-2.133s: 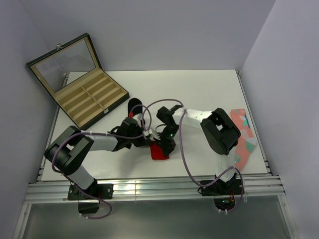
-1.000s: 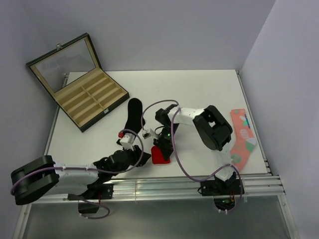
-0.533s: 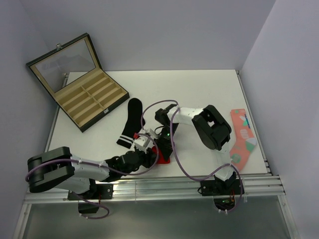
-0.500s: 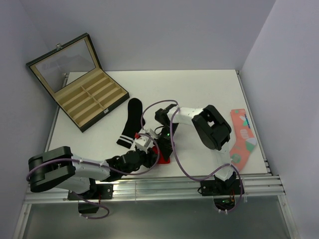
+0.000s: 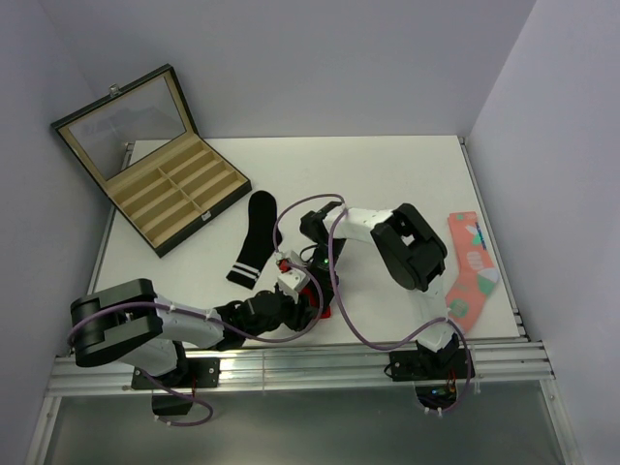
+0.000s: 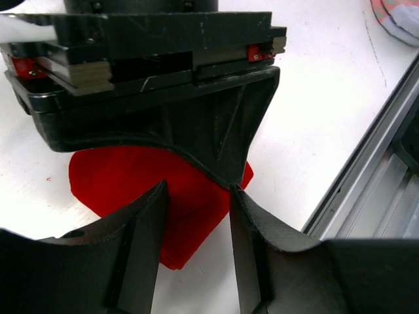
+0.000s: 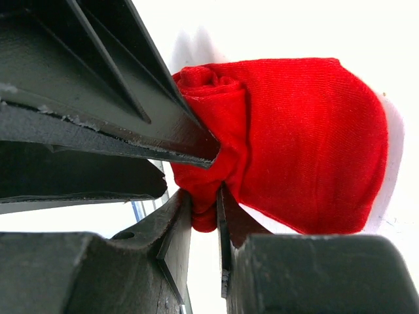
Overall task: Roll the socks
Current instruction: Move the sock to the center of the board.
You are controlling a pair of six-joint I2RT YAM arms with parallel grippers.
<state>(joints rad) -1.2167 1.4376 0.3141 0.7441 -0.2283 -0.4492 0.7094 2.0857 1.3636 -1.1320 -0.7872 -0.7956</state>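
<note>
At its rolled end, likely the surest hold, right gripper (image 7: 203, 210) pinches the soft red sock (image 7: 308, 137); left gripper (image 6: 196, 199) stands open.

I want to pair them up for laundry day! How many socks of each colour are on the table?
Black sock with white stripes: 1
Red sock: 1
Pink patterned sock: 1
Total: 3 socks
</note>
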